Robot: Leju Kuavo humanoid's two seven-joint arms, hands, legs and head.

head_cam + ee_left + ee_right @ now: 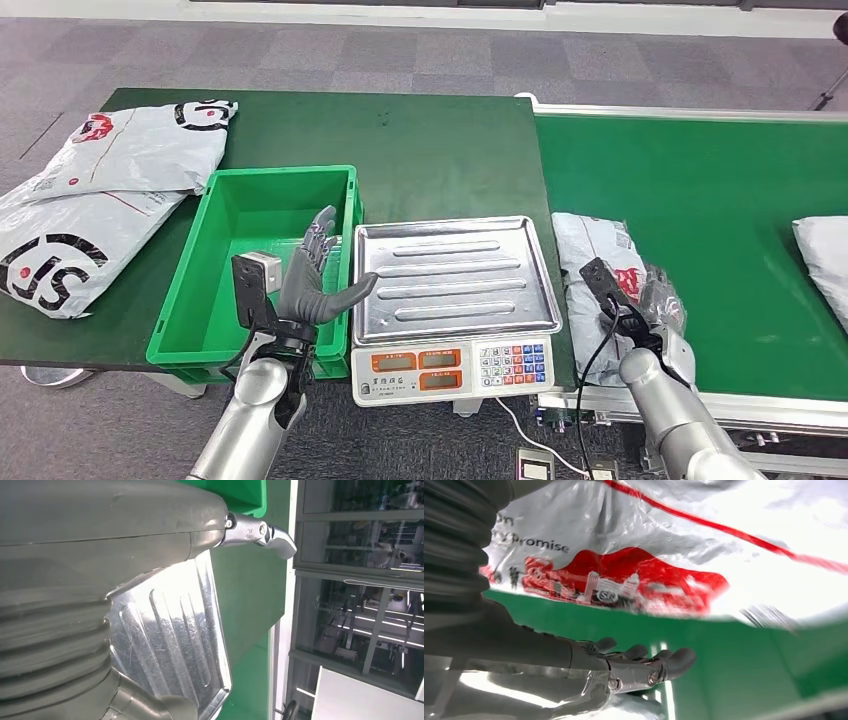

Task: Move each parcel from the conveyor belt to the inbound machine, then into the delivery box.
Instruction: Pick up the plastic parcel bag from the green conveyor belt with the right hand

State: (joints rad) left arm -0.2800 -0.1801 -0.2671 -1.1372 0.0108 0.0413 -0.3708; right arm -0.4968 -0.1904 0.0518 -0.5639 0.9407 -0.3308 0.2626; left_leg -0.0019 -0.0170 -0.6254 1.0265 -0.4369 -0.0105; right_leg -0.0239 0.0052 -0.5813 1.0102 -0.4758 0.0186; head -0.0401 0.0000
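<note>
Left hand (318, 275): nearest to me along with the scale, held up with fingers spread and nothing in it. It hovers over the right edge of the green bin, thumb poking toward the scale tray.

Right hand (655, 305): down on the near end of the belt, right at the closest parcel. From the wrist cam the fingers (659, 662) look open and stretched out beside the plastic, with the parcel's red print just above them. Whether it's actually got a grip, honestly can't tell.

Scale (452, 368): one of them, orange displays and a keypad facing me, with a shiny ribbed steel tray (455, 275) on top. Nothing on the tray.

Green bin (218, 300): one, sitting just left of the scale on the dark green table (440, 150).

Parcels on the belt: two. The closest parcel (598, 250) is a grey poly bag with red print, lying at the left end of the conveyor belt (720, 200), just right of the scale and touching the right hand. The second one (825, 255) is further right, cut off by the frame edge and well apart from the hand.

Parcels on the table: looks like two grey bags (110, 190) stacked at the far left, beyond the bin, overhanging the table edge.
</note>
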